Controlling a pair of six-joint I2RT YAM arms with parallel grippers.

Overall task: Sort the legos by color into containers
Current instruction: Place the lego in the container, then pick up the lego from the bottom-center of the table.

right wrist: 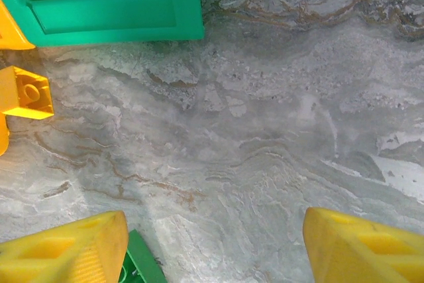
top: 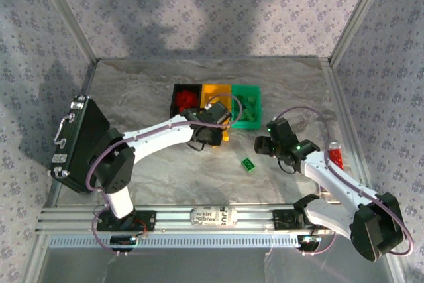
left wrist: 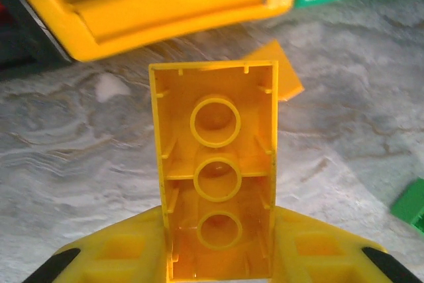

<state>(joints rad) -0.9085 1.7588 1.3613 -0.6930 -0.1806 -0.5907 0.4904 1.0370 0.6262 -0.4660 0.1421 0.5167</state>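
Note:
My left gripper (left wrist: pixel 218 230) is shut on a yellow lego (left wrist: pixel 215 157), whose hollow underside faces the wrist camera. It hangs just in front of the yellow container (left wrist: pixel 165 1), with a second yellow piece (left wrist: pixel 286 74) on the table behind it. From above, the left gripper (top: pixel 222 124) is at the front of the yellow container (top: pixel 216 92), between the black container (top: pixel 187 97) holding red legos and the green container (top: pixel 246 105). My right gripper (right wrist: pixel 215 250) is open over bare table, a green lego (right wrist: pixel 142 263) lying beside its left finger (right wrist: pixel 66 250). That green lego (top: pixel 249 164) lies near the right gripper (top: pixel 264 144).
A large black case (top: pixel 79 137) stands at the left edge. A red object (top: pixel 336 157) lies by the right wall. A loose yellow lego (right wrist: pixel 26 94) sits on the table left of the green container (right wrist: pixel 112 18). A metal rail (top: pixel 212 217) runs along the near edge.

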